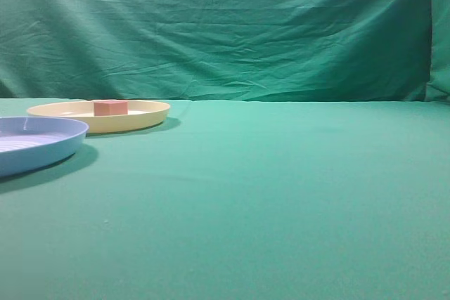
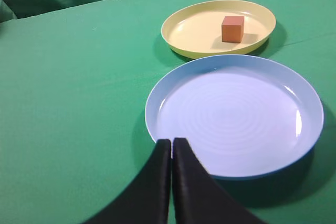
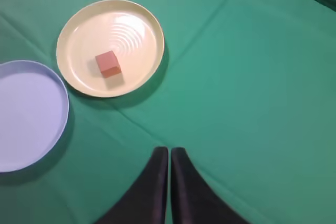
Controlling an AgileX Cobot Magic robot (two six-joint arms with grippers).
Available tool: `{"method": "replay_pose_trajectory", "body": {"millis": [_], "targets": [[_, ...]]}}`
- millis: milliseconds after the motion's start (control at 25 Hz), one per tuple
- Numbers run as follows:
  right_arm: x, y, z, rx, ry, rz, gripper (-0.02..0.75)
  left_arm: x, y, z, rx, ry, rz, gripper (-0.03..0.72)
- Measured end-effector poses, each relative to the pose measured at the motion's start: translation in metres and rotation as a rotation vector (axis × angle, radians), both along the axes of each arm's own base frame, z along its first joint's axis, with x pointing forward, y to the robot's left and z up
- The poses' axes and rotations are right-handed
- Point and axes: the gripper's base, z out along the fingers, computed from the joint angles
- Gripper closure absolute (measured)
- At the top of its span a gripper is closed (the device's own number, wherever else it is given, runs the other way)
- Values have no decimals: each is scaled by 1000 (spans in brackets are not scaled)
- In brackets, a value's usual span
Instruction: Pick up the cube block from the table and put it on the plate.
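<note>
Sitting inside the cream plate, the reddish-pink cube block rests flat on the plate's floor, a little off its middle and clear of the low rim. From my left wrist I see the same cube block toward the right half of the cream plate, with one lit face and one shaded face turned my way.

Just beside the cream plate lies the light blue plate, the two rims close but apart, a thin strip of green cloth between them. The blue plate holds nothing.

My left claw has its two black fingers pressed together with only a hairline seam between them, pinching nothing; its tips hang over the near edge of the blue plate. My right claw is likewise pressed together and holds nothing, hanging over bare worktop, well apart from both plates.

From the side camera the cube block shows above the cream plate's rim at the far left, the blue plate nearer in front of it, and the green worktop stretches wide to the right beneath a hanging green cloth backdrop. Neither of my arms shows in that view
</note>
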Motion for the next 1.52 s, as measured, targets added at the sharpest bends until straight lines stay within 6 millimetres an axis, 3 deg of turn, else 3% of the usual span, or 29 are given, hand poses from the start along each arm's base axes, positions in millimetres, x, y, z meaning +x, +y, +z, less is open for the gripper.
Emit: {"method": "replay_pose_trajectory", "body": {"millis": [160,360,480,680,1160,1320,1520], "targets": [[-41,-23,9,-11,13,-8,738,0,0,0,0,0,0,688],[-92,-46,-2,-21,65,-6,738,0,0,0,0,0,0,688],[-122,-54,-6,61,71,1,738,0,0,0,0,0,0,688],[-167,-73,-2,93,62,24,738,0,0,0,0,0,0,688],[-197,-111,2,34,-37,-103,738,0,0,0,0,0,0,688],[-216,-132,-14,100,-156,-226,738,0,0,0,0,0,0,688],[-238,-153,-55,168,-327,-387,738,0,0,0,0,0,0,688]]}}
